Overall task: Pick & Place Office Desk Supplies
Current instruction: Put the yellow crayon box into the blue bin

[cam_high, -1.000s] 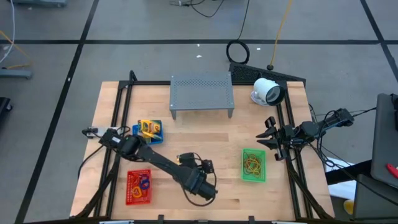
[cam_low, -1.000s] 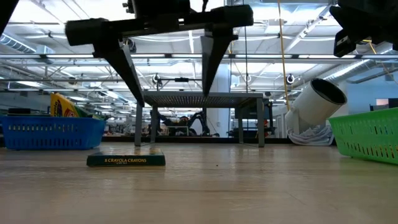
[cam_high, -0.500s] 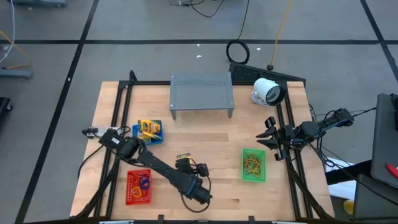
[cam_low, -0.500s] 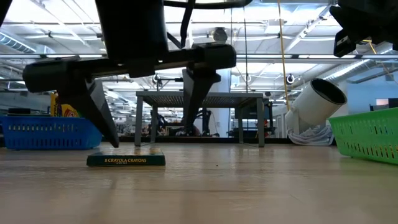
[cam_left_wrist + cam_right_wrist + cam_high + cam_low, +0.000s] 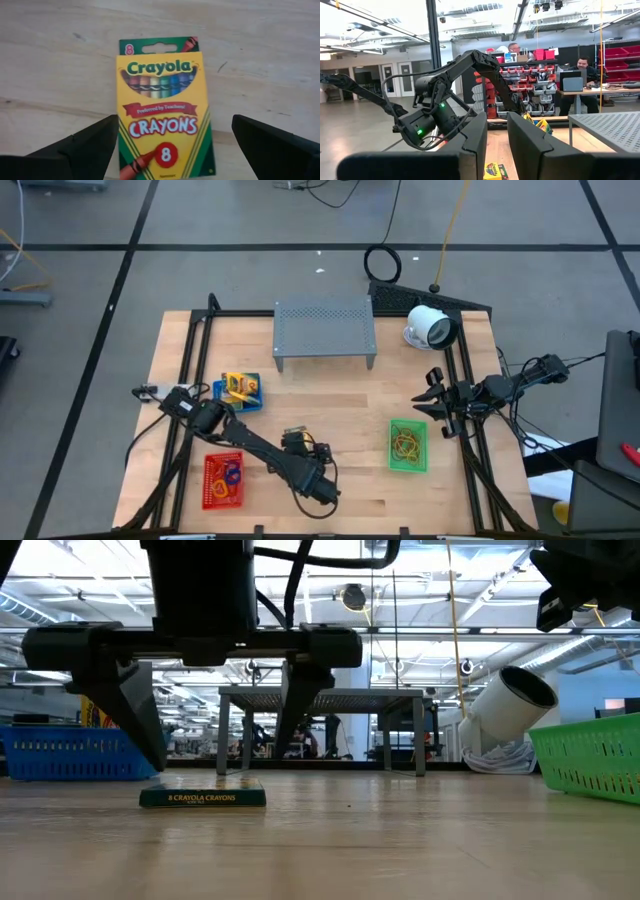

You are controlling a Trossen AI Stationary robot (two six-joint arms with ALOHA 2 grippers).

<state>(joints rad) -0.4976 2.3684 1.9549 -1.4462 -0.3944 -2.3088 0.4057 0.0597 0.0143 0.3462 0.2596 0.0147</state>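
Note:
A yellow crayon pack [image 5: 162,112] lies flat on its back on the wooden table [image 5: 340,395], near the front middle [image 5: 203,797]. My left gripper [image 5: 175,120] hangs open just above it, pointing steeply down. One finger [image 5: 140,730] stands on each side of the pack without touching it. In the high view the left gripper [image 5: 297,442] covers most of the pack. My right gripper [image 5: 432,402] waits raised at the table's right edge. A narrow gap shows between its fingers [image 5: 496,145], with nothing in it.
A blue basket [image 5: 240,390] with crayon packs stands left of centre. A red basket [image 5: 223,480] with scissors is at the near left, a green one [image 5: 407,446] with rubber bands at the right. A grey perforated stand [image 5: 324,332] and a white round device [image 5: 430,327] stand at the far side. People sit beyond the table.
My left gripper has come down over the crayon pack and levelled out, so its open fingers now stand low on either side of the pack. The pack has not moved.

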